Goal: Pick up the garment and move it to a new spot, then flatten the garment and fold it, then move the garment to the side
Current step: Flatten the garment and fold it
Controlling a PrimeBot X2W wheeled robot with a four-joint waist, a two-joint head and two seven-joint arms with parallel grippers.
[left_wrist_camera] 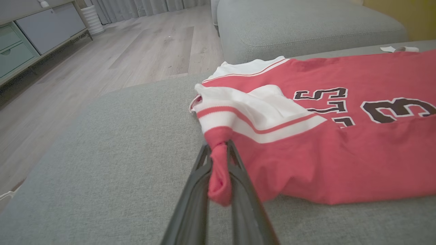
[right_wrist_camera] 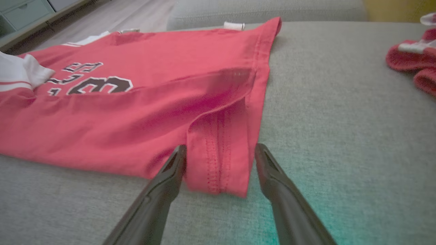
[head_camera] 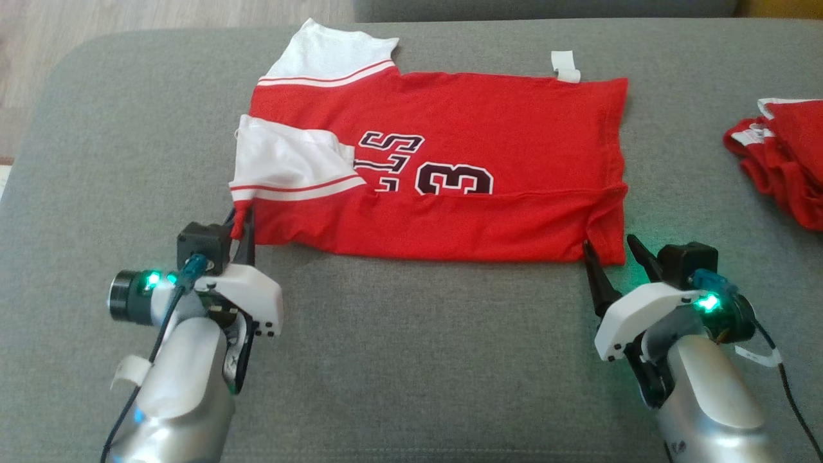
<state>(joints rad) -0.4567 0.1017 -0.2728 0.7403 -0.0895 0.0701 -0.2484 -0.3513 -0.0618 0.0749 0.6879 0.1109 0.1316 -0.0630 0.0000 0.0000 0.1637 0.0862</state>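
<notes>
Garment (head_camera: 488, 122): red body, one plain colour.
Sleeves (head_camera: 289, 154): white, each crossed by a thin red stripe.
Numerals (head_camera: 453, 179): black, outlined in white.
Label (head_camera: 564, 65): white.
Cushion (head_camera: 411, 360): mid grey, finely flecked.
Second garment (head_camera: 787, 161): red with white trim.
Left tool (head_camera: 243, 215) and right tool (head_camera: 609, 243): black fingers, white housing, green lamp.
Floor (left_wrist_camera: 136, 51): pale wood grain.
</notes>
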